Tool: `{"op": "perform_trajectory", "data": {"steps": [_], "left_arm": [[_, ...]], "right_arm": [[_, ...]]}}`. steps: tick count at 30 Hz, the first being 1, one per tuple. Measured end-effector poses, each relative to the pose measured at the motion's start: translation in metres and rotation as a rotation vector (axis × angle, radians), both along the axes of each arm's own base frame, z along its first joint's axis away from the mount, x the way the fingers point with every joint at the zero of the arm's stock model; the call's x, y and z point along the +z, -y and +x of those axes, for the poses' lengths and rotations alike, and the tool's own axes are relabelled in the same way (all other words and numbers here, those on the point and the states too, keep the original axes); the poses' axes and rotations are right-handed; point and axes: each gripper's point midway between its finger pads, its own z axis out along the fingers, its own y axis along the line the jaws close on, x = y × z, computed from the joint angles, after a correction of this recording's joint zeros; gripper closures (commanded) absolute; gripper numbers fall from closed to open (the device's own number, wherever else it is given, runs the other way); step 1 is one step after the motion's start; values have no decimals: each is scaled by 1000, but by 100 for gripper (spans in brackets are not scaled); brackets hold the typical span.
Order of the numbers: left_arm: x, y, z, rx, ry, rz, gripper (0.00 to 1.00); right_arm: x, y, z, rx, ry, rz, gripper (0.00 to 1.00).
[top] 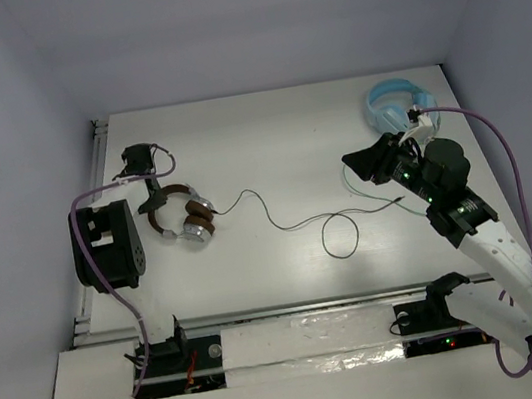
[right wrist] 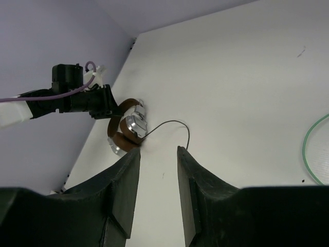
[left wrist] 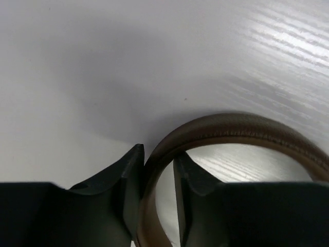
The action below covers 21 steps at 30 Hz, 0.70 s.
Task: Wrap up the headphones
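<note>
The left gripper (left wrist: 158, 170) was closing around the stiff brown headband of the headphones (top: 181, 216) at the table's (top: 286, 135) left, its limp cable (top: 290, 224) trailing free, while the right gripper (right wrist: 158, 164) hung empty, jaws apart.

- My left arm reaches up along the left edge of the table, wrist bent inward toward the middle.
- My left gripper (left wrist: 158, 164) points down at the headband (left wrist: 241, 128) of the headphones (top: 184, 216) — one finger (left wrist: 128, 175) outside the brown band, the other inside its arc, the two not yet closed on it.
- My right arm stretches from its base at the near right corner diagonally toward the far right of the table, elbow raised, wrist tipped forward.
- My right gripper (right wrist: 158, 170) hangs above the table surface, fingers parted with a plain gap between them — nothing sits in that gap.
</note>
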Motion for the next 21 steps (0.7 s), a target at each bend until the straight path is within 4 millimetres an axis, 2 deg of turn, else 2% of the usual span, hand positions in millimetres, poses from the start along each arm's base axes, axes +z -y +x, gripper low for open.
{"op": "perform_trajectory", "data": {"steps": [2,4,5,7,8,12,18,19,21], "left_arm": [[1,1,-6,-5,-7,-8,87],[2,3,-13,-10,-13,-18,85],[2,4,-17,-8,-17,-23,76],[3,5,-22,-6,-21,-28,67],[4,6,-24,-3,-20,-33,58],[3,9,-28,1,-22,-51,56],[-4,11,-28,-1,-36,-63,66],[-4,11,-27,-1,-35,-62,69],[-4,10,-26,1,-36,-58,87]], "right_arm": [[0,0,0,0,0,0,59],[0,0,0,0,1,0,59],[0,0,0,1,1,0,59],[0,0,0,2,1,0,59],[0,0,0,4,1,-1,59],[0,-1,-1,9,3,-1,59],[0,-1,-2,12,3,-1,59],[0,-1,-2,12,3,-1,59],[0,-1,-2,12,3,-1,59]]}}
